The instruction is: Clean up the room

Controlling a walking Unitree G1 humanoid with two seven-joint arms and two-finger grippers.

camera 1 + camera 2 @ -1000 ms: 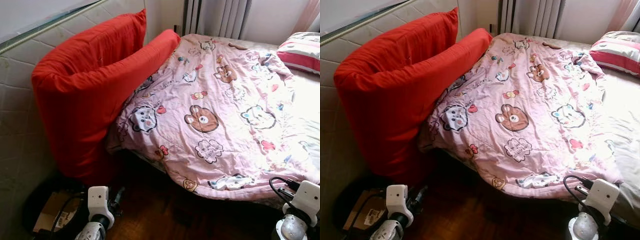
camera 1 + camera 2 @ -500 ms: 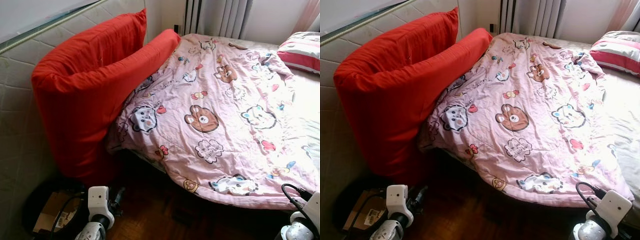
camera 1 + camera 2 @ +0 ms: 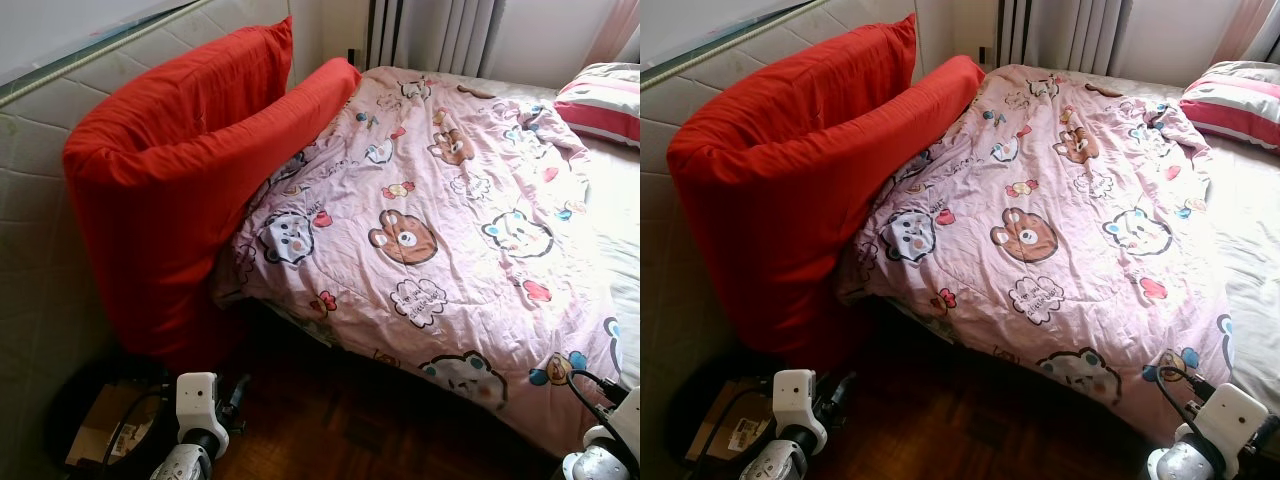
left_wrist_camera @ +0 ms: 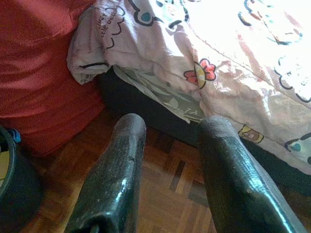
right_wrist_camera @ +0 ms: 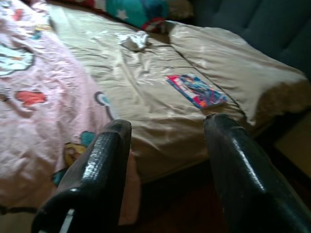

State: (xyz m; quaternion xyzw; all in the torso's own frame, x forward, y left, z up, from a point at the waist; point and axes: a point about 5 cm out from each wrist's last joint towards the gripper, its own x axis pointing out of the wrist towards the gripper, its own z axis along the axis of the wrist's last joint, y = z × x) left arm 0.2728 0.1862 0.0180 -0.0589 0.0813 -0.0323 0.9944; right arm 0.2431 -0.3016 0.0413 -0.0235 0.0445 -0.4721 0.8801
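In the head views, the pink quilt (image 3: 440, 230) lies spread over the bed, its long axis running from about 5 o'clock near the robot up toward 1 o'clock by the curtains (image 3: 430, 35). Its near hem hangs over the bed's edge above the wooden floor (image 3: 330, 430). A big red cushion (image 3: 170, 170) leans against the wall at 10 o'clock, touching the quilt's left side. The striped pillow (image 3: 605, 100) sits far off at 2 o'clock. The robot's right arm sits low at 5 o'clock, just beside the hanging corner of the quilt; the left arm is at 7 o'clock, near the cushion's foot.

In the left wrist view, the left gripper (image 4: 167, 170) has its fingers spread apart and holds nothing. The quilt's hem lies ahead at 12 o'clock, beyond a strip of floor.

In the right wrist view, the right gripper (image 5: 167, 165) is likewise spread and empty. The quilt's edge lies at 10 o'clock, close to one finger, with the beige sheet (image 5: 146, 87) and a small colourful packet (image 5: 197, 91) at 12 o'clock. The right arm looks nearer to the quilt's corner.
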